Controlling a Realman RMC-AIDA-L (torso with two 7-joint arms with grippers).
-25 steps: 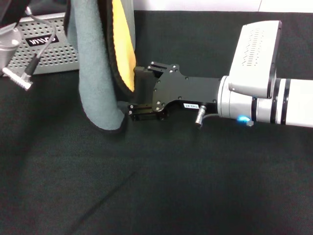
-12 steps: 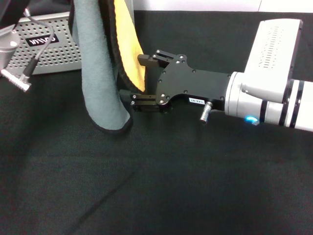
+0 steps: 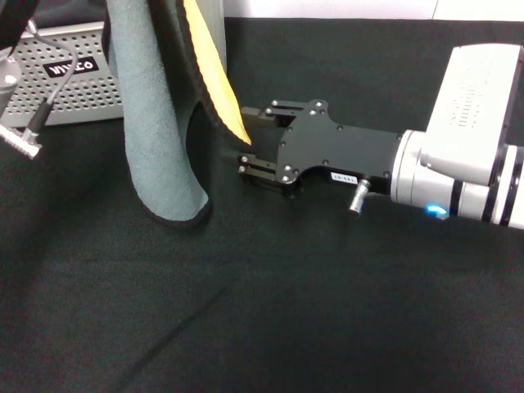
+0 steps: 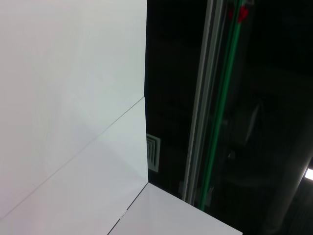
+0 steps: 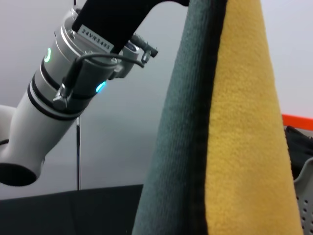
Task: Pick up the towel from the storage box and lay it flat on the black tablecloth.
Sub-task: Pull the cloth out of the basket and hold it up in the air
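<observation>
Grey-green and yellow microfibre towel (image 3: 160,123) hangs upper left; black right gripper (image 3: 246,139), fingers parted, must clamp its edge for spreading.

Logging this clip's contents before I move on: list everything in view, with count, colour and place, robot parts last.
Towel: 1, grey-green with yellow-orange inner face, black edging; hanging folded above the tablecloth, lower end at the cloth.
Box: 1, light grey, perforated, black label; far left on the tablecloth.
Tablecloth: 1, black; covers the work surface.
Left arm: 1, white and black; raised, holding the towel's top, gripper out of sight.
Right gripper: 1, black; at the towel's yellow edge, jaws apart.
</observation>
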